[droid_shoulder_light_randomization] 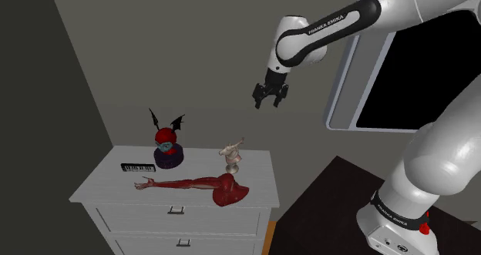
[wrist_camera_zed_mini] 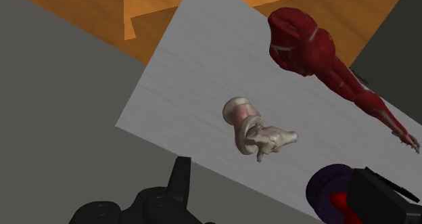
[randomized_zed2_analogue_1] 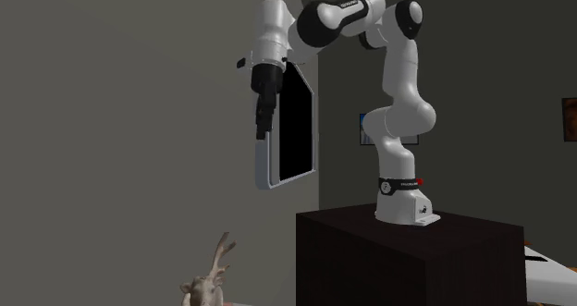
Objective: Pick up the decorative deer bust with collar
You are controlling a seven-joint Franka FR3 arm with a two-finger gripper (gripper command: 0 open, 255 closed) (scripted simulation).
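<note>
Hanging high above a white wooden dresser (droid_shoulder_light_randomization: pixel 100 186), the all-black two-finger gripper (droid_shoulder_light_randomization: pixel 270 103) has its fingers spread, clasping nothing. The pale beige antlered deer bust with a pinkish collar (droid_shoulder_light_randomization: pixel 231 158) stands on the dresser top, just beside a dark red anatomical arm model (droid_shoulder_light_randomization: pixel 193 186). The dresser's drawers (droid_shoulder_light_randomization: pixel 177 209) are closed.

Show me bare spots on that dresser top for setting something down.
In the shoulder view: the front left corner of the white dresser top, before the black keyboard; and the gap between the red winged figure and pale deer bust. Crowded where the red muscle-arm model lies before the bust.
</note>
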